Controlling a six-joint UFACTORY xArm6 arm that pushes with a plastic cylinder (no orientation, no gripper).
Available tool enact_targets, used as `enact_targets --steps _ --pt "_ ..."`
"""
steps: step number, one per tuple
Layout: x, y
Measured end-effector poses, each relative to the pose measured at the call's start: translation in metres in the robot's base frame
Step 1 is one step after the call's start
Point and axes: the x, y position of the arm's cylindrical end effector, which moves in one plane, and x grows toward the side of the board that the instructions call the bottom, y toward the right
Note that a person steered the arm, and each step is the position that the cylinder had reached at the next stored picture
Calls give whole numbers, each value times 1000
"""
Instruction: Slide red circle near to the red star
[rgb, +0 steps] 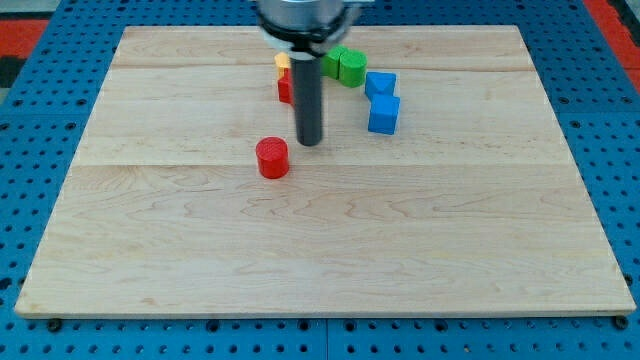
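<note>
The red circle (271, 158) lies on the wooden board left of centre. The red star (285, 87) sits near the view's top, mostly hidden behind my rod. My tip (310, 141) rests on the board just right of and slightly above the red circle, with a small gap between them, and below the red star.
A yellow block (282, 62) shows just above the red star. Two green blocks (345, 65) stand to the right of the rod. Two blue blocks (381, 84) (384, 113) stand further right. The board (320, 250) lies on a blue pegboard.
</note>
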Motion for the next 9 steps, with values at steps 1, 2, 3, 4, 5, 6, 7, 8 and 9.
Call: enact_targets --steps 1,2,3,4,5,6,7,8,9 --pt "71 -19" --pt "49 -40" --pt "32 -36" --pt "1 -54" --pt "-23 -63" --pt "-8 -83" --pt "-17 -109" --pt "-36 -105" --pt "-37 -103"
